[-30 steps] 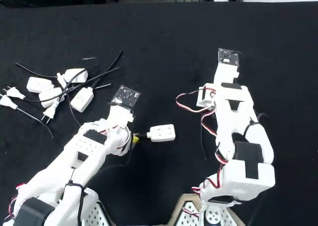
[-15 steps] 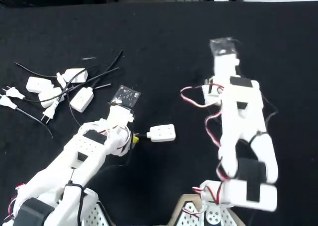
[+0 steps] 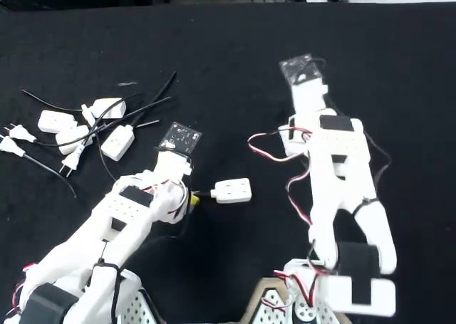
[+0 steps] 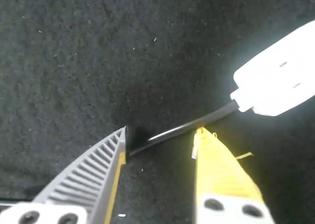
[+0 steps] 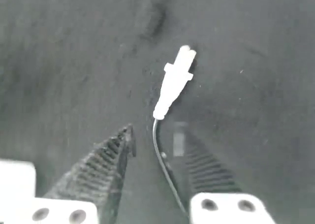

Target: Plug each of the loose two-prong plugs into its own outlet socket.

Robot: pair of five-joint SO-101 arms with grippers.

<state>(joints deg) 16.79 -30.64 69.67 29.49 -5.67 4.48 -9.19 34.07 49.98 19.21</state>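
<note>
The left gripper point(image 4: 162, 135) has its two fingers spread apart, and the black cord point(image 4: 182, 130) of a white socket point(image 4: 278, 81) lies across the gap between them, so it clasps nothing. The right gripper point(image 5: 155, 130) is also released: its fingers stand apart, and a thin dark wire runs up between them to a white plug point(image 5: 173, 83) that lies just beyond the tips on the black table point(image 3: 228, 46). In the high view the right arm point(image 3: 335, 174) stretches far over the middle of the table; compared with one second ago its wrist has swung toward the left arm's side and a little farther from the base, and its lower part has shifted as well. The left arm point(image 3: 121, 224) has not moved in that time, and its tip is still close to the cord end of the socket, which lies flat near the table's middle, in the same place as before. A heap of other sockets and plugs point(image 3: 78, 128) with black cords lies at the far left side, unchanged.
</note>
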